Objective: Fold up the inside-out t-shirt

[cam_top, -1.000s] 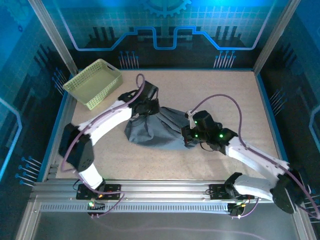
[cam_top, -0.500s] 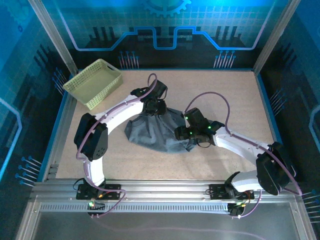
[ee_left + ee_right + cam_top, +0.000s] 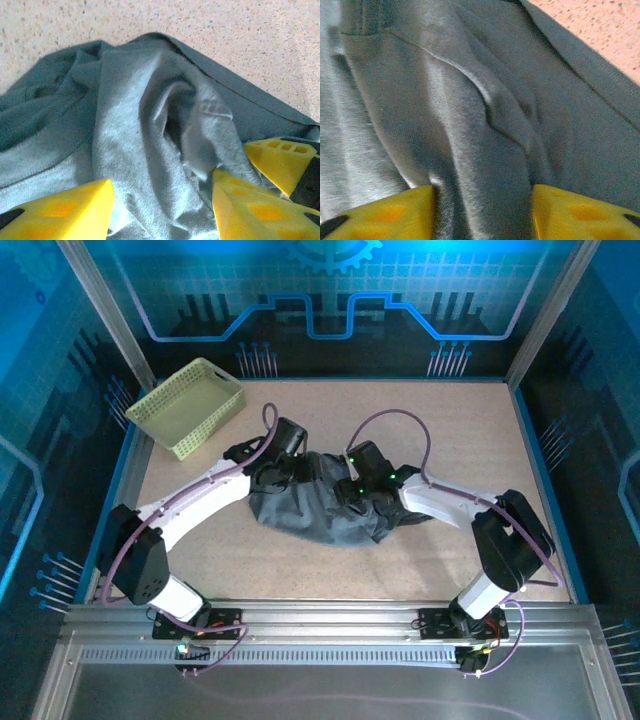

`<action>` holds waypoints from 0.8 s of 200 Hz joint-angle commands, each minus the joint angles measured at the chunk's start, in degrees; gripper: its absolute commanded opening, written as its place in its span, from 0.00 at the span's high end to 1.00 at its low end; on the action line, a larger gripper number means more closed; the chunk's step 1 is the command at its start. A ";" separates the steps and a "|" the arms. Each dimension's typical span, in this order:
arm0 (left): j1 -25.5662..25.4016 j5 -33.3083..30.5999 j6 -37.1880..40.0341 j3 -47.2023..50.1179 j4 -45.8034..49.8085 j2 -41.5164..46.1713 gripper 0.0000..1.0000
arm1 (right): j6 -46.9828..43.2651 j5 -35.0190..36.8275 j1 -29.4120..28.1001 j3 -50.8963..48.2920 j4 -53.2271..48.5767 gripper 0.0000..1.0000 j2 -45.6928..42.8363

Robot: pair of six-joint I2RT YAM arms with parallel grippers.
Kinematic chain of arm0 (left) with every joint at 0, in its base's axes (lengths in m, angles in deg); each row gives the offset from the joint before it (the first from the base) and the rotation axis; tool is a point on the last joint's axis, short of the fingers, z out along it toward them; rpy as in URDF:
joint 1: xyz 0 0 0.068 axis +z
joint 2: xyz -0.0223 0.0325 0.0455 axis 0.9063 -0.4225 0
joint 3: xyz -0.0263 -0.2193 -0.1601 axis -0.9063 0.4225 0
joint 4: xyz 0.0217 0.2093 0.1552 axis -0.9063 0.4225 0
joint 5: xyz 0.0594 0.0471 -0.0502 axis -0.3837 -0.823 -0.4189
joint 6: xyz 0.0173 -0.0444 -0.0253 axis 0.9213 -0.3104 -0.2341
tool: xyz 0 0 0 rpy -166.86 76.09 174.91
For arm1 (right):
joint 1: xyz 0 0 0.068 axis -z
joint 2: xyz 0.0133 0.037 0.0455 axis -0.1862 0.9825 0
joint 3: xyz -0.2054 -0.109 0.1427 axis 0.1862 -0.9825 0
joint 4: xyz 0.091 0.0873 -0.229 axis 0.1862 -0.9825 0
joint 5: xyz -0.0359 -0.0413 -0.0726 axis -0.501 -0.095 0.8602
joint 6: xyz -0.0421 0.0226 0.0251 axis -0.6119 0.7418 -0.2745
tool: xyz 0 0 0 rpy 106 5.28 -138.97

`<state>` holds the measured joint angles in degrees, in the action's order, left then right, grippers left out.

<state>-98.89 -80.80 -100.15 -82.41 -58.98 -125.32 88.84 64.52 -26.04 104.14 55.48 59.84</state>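
**Both grippers have come together over the grey shirt.**

A second ago the left gripper was over the top middle of the shirt and the right one at its right end. Now the left gripper and the right gripper sit close together over its middle, and the right arm has moved a little toward the left one. The jaws of both stand apart, with loose cloth lying between the yellow fingers and not pinched. The inside-out t-shirt lies on the table, under and between both pairs of jaws. It is a dark grey, wrinkly heap. A soft bump of cloth rises just ahead of the left jaws, and a long fold runs up between the right jaws. The yellow-green basket stands well apart from both jaws, off to the left gripper's outer side. The shirt lies outside it.
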 commanded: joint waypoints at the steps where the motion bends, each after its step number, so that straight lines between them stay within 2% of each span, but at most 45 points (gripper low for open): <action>1: -2.24 1.17 -2.72 2.54 -2.57 -0.36 0.44 | 2.76 0.88 4.19 1.47 -1.56 0.64 -0.13; 18: -4.56 1.50 -3.19 2.44 -3.09 -1.67 0.45 | 3.98 -3.77 6.76 1.19 -0.68 0.81 -0.45; 51: -8.31 2.37 -4.83 0.43 -4.55 -5.41 0.46 | 5.50 -9.03 7.51 0.43 0.96 1.00 -2.15; 98: -9.35 2.98 -5.48 -5.85 -2.63 -13.91 0.52 | 9.92 -15.07 8.08 -4.41 5.66 1.00 -8.66; 146: -9.42 0.71 -5.23 -8.37 -2.10 -18.52 0.54 | 12.16 -14.73 7.69 -8.74 6.52 1.00 -14.43; 160: -9.38 0.55 -5.24 -9.28 -1.48 -19.76 0.59 | 12.27 -14.41 7.38 -9.41 6.34 1.00 -15.33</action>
<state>-107.94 -79.29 -104.87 -89.05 -62.24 -143.04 99.49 50.93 -18.46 96.90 60.68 46.64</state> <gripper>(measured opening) 0.447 0.065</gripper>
